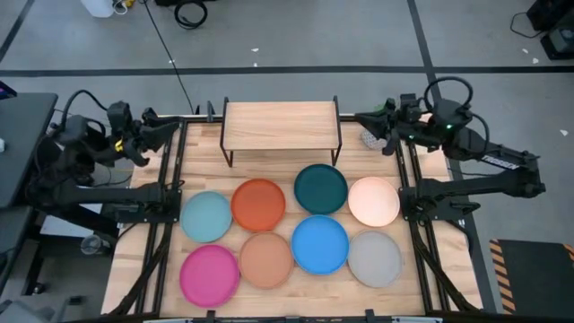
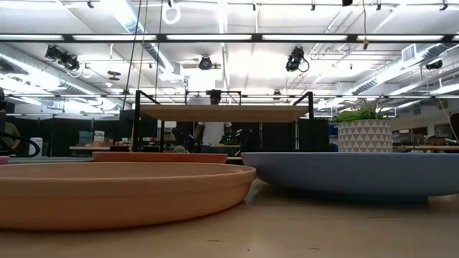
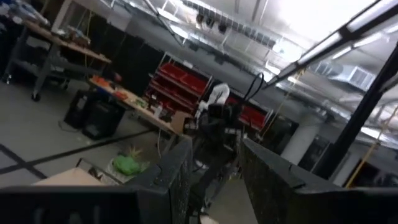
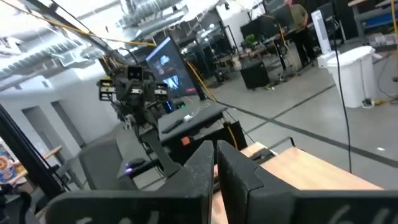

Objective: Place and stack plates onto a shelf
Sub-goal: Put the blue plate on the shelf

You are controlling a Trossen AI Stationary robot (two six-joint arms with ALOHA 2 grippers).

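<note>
High view: all eight plates lie on the table (image 1: 126,260); shelf (image 1: 281,124) bare, so stacking looks unstarted.
Left gripper (image 1: 170,131): moving beside the shelf's end, fingers apart, empty.
Right gripper (image 1: 361,117): beside the other end, fingers nearly together, empty.
Next move: probably lowering toward a near plate, dark teal plate (image 1: 320,188) or cream plate (image 1: 374,200).
Obstacles: plates touch; potted plant (image 1: 370,139) just beside the right gripper.

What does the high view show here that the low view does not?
Only the high view shows all eight round matte plates, among them the dark teal plate and magenta plate, plus the left pincer and right pincer beside the shelf. Both views show a white patterned plant pot. Both show the empty wooden-topped shelf and tan plate.
</note>
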